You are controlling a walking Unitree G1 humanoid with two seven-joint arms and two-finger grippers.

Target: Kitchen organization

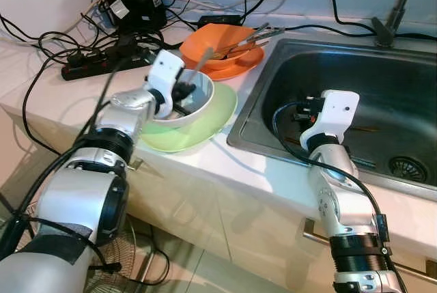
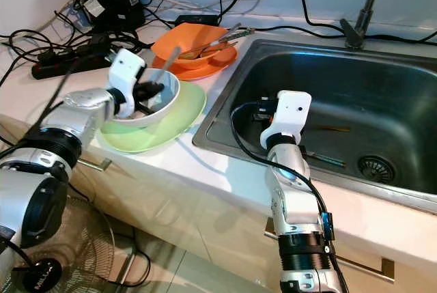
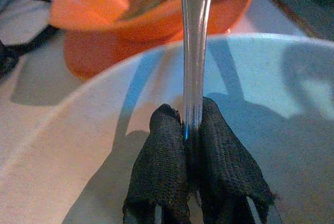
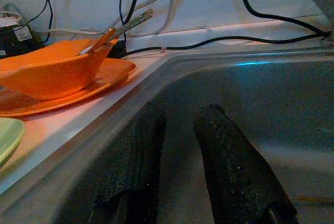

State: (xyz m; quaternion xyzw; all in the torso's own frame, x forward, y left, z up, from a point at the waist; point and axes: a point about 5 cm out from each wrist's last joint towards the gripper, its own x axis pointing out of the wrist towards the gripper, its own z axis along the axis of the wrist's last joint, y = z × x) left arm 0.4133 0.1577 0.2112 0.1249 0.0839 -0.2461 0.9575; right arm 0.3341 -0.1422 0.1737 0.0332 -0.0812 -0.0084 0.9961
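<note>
My left gripper (image 1: pixel 181 93) sits inside a white bowl (image 1: pixel 198 105) and is shut on the handle of a metal spoon (image 3: pixel 195 46), which slants up toward the orange dishes. The bowl rests on a light green plate (image 1: pixel 205 129) on the counter. Behind it an orange bowl (image 1: pixel 217 42) with several utensils stands on an orange plate (image 1: pixel 240 66). My right gripper (image 4: pixel 180 145) hangs open inside the steel sink (image 1: pixel 382 67), near its left wall, with nothing between its fingers (image 4: pixel 229 156).
A black power strip (image 1: pixel 102 61) and tangled cables lie at the back left of the counter. A faucet base (image 1: pixel 384 30) stands behind the sink. The drain (image 1: pixel 407 168) and a thin utensil lie on the sink floor. A fan stands on the floor below.
</note>
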